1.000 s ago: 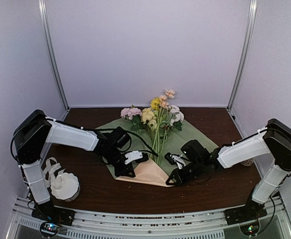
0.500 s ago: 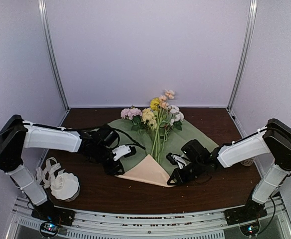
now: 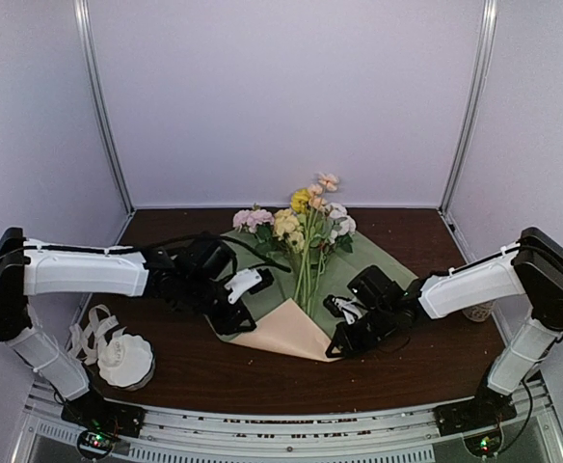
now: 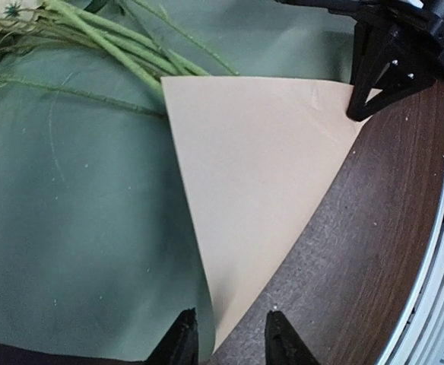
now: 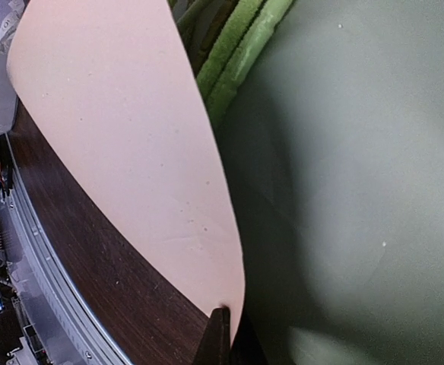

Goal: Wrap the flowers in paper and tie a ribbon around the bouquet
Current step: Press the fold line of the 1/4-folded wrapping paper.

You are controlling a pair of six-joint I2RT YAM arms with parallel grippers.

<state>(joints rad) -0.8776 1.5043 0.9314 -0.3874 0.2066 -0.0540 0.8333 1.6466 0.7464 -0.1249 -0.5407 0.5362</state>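
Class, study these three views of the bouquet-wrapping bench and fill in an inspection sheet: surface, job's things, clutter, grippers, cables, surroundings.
Surface: dark wooden table, no spills seen.
Job's things: flowers lie on the green sheet; the peach sheet shows as a folded triangle covering the stem ends; ribbon lies loose at the near left.
Clutter: white scalloped bowl beside the ribbon.
Grippers: left gripper open, straddling the peach triangle's tip; right gripper shut on the triangle's other corner.
Cables: black cable arching over the left wrist.
Surroundings: pale walls, metal posts, rail along the near edge.
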